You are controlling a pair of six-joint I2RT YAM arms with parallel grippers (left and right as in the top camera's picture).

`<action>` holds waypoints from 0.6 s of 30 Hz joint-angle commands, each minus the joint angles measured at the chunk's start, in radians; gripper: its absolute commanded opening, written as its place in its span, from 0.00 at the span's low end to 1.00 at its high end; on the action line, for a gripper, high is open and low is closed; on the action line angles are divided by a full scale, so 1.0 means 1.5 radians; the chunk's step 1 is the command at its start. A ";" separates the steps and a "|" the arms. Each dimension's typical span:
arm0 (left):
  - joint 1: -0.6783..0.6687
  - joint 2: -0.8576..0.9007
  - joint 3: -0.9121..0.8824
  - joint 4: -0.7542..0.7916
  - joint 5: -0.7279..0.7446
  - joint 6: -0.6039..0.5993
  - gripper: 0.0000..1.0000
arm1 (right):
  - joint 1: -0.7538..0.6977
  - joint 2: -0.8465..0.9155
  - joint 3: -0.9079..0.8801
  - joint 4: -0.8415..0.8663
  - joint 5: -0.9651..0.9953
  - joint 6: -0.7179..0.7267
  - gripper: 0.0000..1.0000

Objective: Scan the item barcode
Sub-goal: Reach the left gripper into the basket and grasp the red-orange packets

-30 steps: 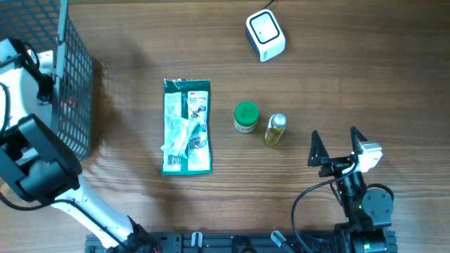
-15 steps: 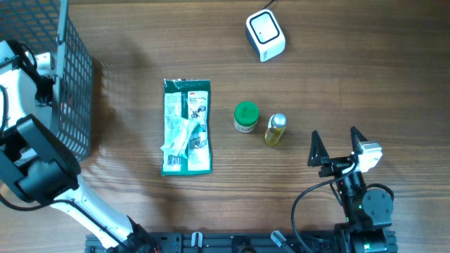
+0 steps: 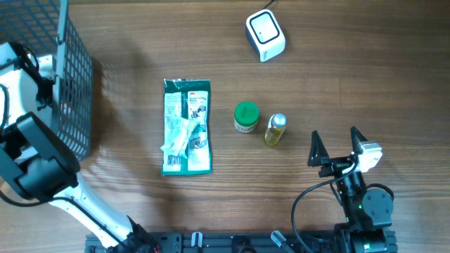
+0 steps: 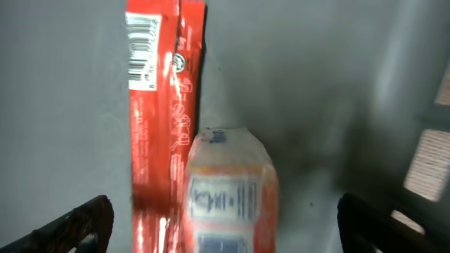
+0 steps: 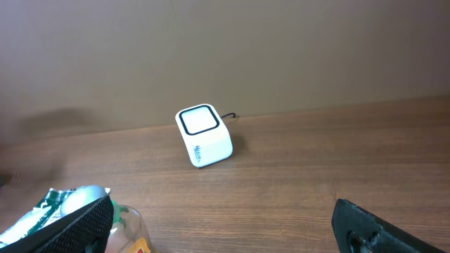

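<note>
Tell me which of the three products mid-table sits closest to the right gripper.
The yellow bottle with the silver cap; the green-lidded jar lies beyond it from the right gripper, and the green packet farther still.

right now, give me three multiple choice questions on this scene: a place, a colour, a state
1. Where is the white cube scanner? A) stacked on another item B) alone on the wooden table C) hanging off the edge
2. What colour is the lid of the small round jar? A) red B) green C) blue
3. How is the right tool? A) shut on something B) shut, empty C) open, empty
Answers: B, nothing touches it; B, green from above; C, jaws wide apart, nothing between.
</note>
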 commanded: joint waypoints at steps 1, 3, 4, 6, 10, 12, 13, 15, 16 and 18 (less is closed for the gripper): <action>0.008 0.040 -0.007 0.005 -0.001 0.003 0.95 | 0.002 -0.002 -0.001 0.002 0.009 0.005 1.00; 0.015 0.051 -0.007 0.007 0.007 0.003 0.95 | 0.002 -0.002 -0.001 0.002 0.009 0.005 1.00; 0.022 0.059 -0.007 0.008 0.025 0.003 0.94 | 0.002 -0.002 -0.001 0.002 0.009 0.005 1.00; 0.033 0.072 -0.007 0.008 0.065 0.003 0.89 | 0.002 -0.002 -0.001 0.002 0.009 0.005 1.00; 0.045 0.097 -0.007 0.005 0.083 0.003 0.55 | 0.002 -0.002 -0.001 0.002 0.009 0.005 1.00; 0.045 0.105 -0.007 0.004 0.090 0.003 0.36 | 0.002 -0.002 -0.001 0.002 0.009 0.005 1.00; 0.045 0.106 -0.007 0.003 0.092 0.003 0.26 | 0.002 -0.002 -0.001 0.002 0.009 0.005 1.00; 0.045 0.106 -0.007 0.003 0.092 0.003 0.04 | 0.002 -0.002 -0.001 0.002 0.009 0.005 1.00; 0.045 0.106 -0.007 0.002 0.094 0.003 0.04 | 0.002 -0.002 -0.001 0.002 0.009 0.005 1.00; 0.045 0.104 -0.007 0.000 0.117 0.001 0.04 | 0.002 -0.002 -0.001 0.002 0.009 0.005 1.00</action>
